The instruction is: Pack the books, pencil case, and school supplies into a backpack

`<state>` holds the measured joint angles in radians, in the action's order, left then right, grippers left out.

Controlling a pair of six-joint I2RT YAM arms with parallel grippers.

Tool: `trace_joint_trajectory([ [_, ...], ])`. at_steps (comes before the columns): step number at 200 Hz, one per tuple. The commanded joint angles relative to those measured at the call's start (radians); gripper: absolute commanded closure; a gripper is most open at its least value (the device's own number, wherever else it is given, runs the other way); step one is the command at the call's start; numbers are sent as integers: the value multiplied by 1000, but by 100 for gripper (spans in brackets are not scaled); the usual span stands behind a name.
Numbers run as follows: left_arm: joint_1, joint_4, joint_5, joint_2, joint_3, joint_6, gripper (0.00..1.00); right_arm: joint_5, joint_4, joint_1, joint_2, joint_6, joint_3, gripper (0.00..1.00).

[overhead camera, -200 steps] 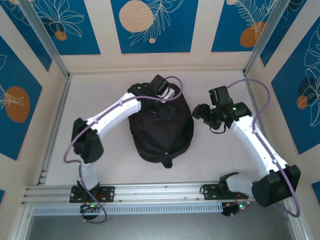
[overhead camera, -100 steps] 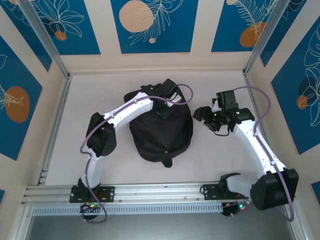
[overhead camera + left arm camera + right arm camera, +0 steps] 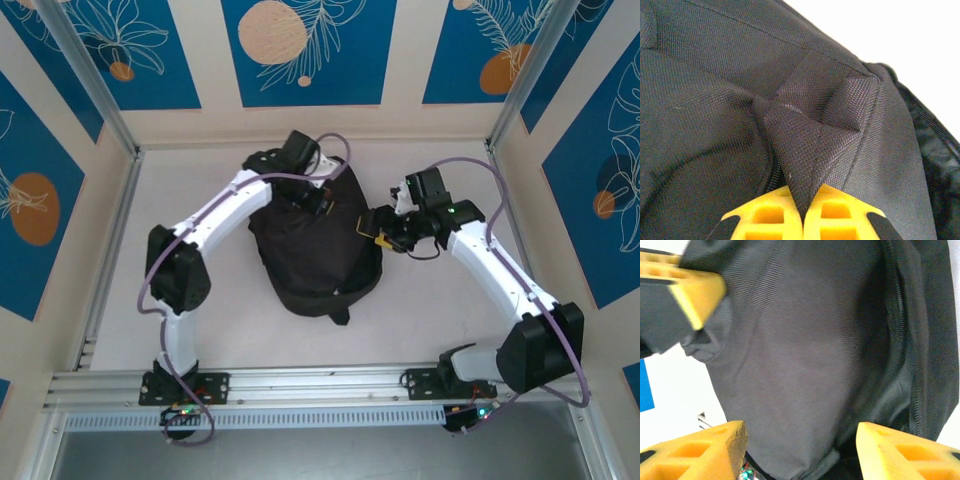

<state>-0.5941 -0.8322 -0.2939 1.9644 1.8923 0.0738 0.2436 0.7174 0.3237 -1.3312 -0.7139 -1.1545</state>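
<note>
Black backpack [image 3: 320,262] sits mid-frame on the white table [image 3: 420,300], top end toward the lower frame. Left gripper [image 3: 315,197] is at its upper edge. Wrist cam shows its fingers [image 3: 770,215] pressed together, pinching a ridge of the bag's fabric. Right gripper [image 3: 385,232] is at the bag's right edge, fingers [image 3: 700,450] spread w/ fabric btwn them, not clamped. Vs 1 sec ago: left fingers closed up, right gripper came in from the right, and the bag got tugged a bit left.
</note>
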Motion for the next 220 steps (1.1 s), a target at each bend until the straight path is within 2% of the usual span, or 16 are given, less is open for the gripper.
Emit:
trace_joint_trajectory([
  [1, 75, 104, -163, -94, -48, 107, 100, 4, -16, 6, -48, -58, -36, 37],
  [35, 139, 165, -306, -118, -94, 183, 100, -5, -71, 9, -98, -103, -20, 31],
  [78, 139, 158, -349, -107, -78, 189, 100, 7, -90, 15, -96, -85, -20, 30],
  [99, 142, 146, -371, -104, -69, 185, 100, -28, -52, 20, -53, -30, -30, 33],
  [139, 133, 84, -404, -47, -42, 154, 100, -93, 101, 83, 8, 171, -79, 50],
  [160, 123, 59, -389, -23, -27, 143, 100, -34, 205, 117, -24, 220, -125, 58],
  [207, 107, 35, -370, 4, -10, 138, 99, -21, 369, 262, -162, 226, -195, 59],
  [220, 104, 34, -368, 1, -13, 137, 99, -59, 398, 286, -197, 216, -195, 60],
])
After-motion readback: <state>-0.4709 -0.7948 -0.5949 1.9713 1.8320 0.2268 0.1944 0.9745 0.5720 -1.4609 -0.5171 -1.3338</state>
